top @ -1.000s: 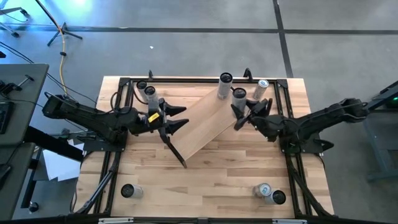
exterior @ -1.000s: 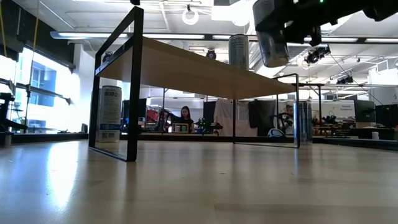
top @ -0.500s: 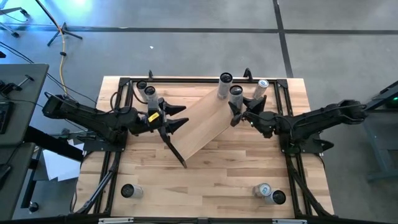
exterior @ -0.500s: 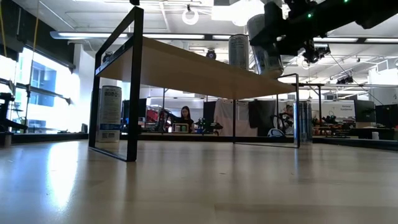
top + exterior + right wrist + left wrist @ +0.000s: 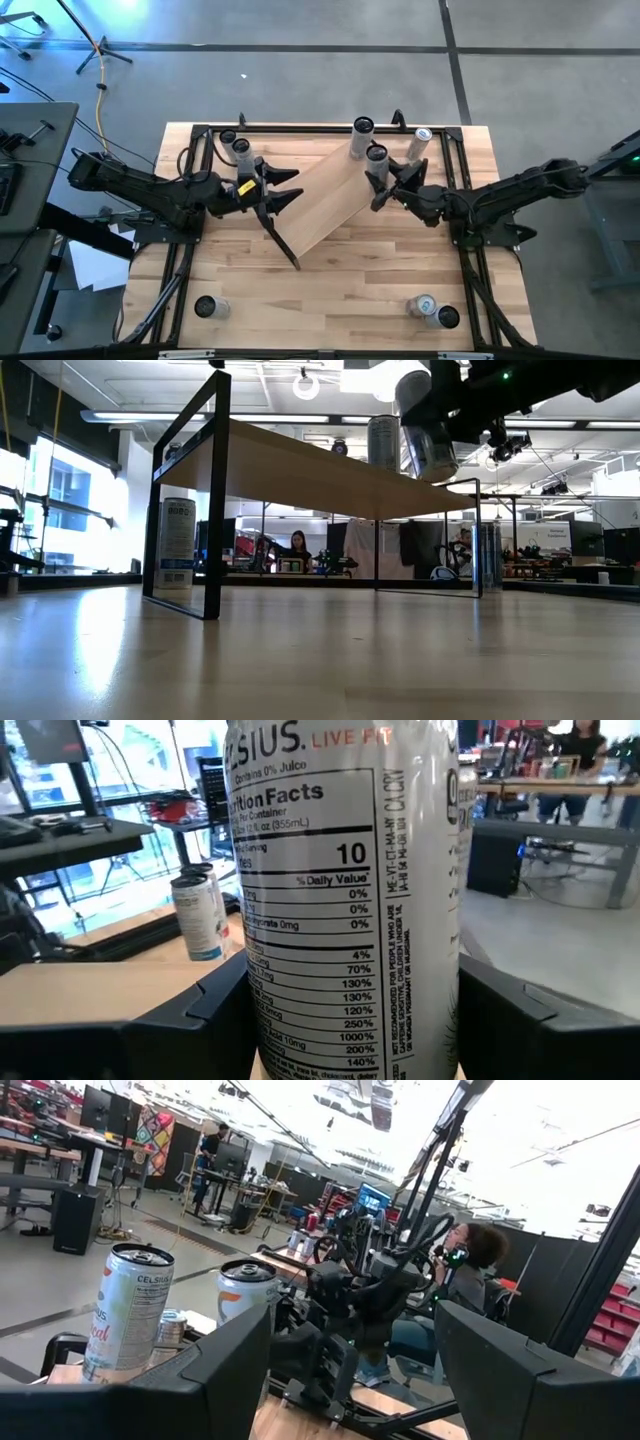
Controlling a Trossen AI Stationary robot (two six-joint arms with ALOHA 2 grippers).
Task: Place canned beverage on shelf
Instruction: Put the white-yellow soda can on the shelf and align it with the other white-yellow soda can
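Near the frame's left, the left gripper [image 5: 285, 190] waits with jaws apart. Farther, at upper centre-right, the right gripper [image 5: 383, 183], clamped on the can [image 5: 377, 159], has carried it leftward over the shelf [image 5: 325, 200], readying for set-down.

There were eight tall silver aluminium cans: one [image 5: 377, 155] inside the right gripper [image 5: 385, 180], two [image 5: 361, 128] [image 5: 421, 137] near it, two [image 5: 241, 148] near the left gripper [image 5: 298, 188], three [image 5: 205, 306] well apart from both. One pale wooden shelf board with black brackets [image 5: 325, 200] stood there.
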